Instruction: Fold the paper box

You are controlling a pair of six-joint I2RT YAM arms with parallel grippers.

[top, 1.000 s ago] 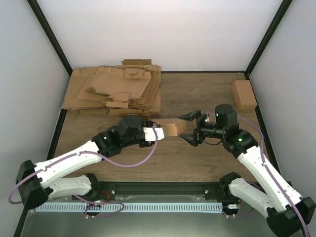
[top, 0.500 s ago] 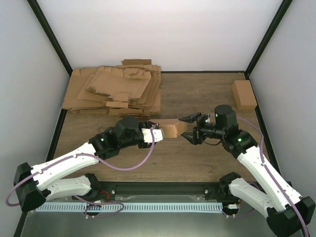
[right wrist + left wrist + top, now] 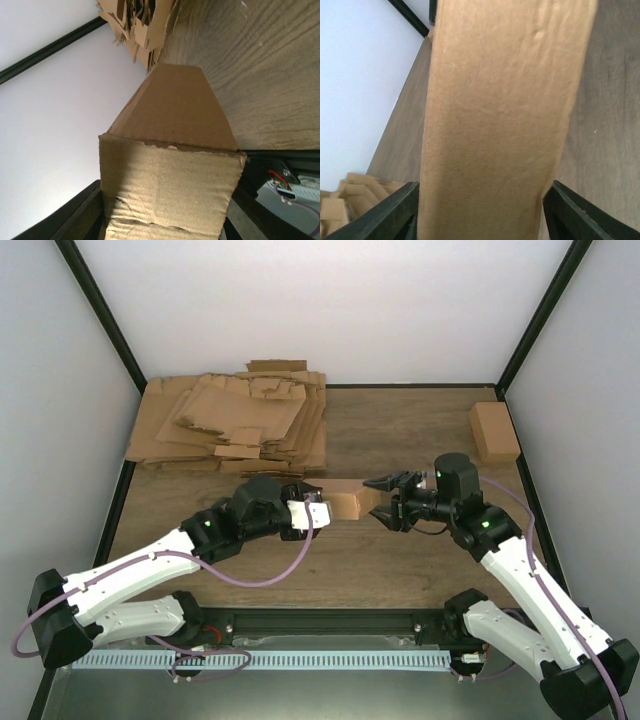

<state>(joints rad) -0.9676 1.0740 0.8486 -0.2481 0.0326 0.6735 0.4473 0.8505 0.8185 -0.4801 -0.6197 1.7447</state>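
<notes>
The paper box (image 3: 347, 502) is a small brown carton held well above the table's middle, between both arms. My left gripper (image 3: 322, 503) straddles its left end. In the left wrist view the paper box (image 3: 500, 100) fills the space between the fingers (image 3: 395, 212), with a thin gap at the right finger, so my left gripper (image 3: 484, 183) is open around it. My right gripper (image 3: 370, 498) is on the right end. In the right wrist view both jaws of my right gripper (image 3: 167, 190) press the sides of the paper box (image 3: 175, 100), whose torn end flap faces the camera.
A thick heap of flat cardboard sheets (image 3: 235, 425) lies at the back left. A small folded carton (image 3: 494, 431) stands at the back right near the black frame post. White walls close in the table on three sides.
My right gripper has barely moved at the box's right end and its jaws have narrowed against it. My left gripper's jaws have widened slightly. The box has barely moved.
</notes>
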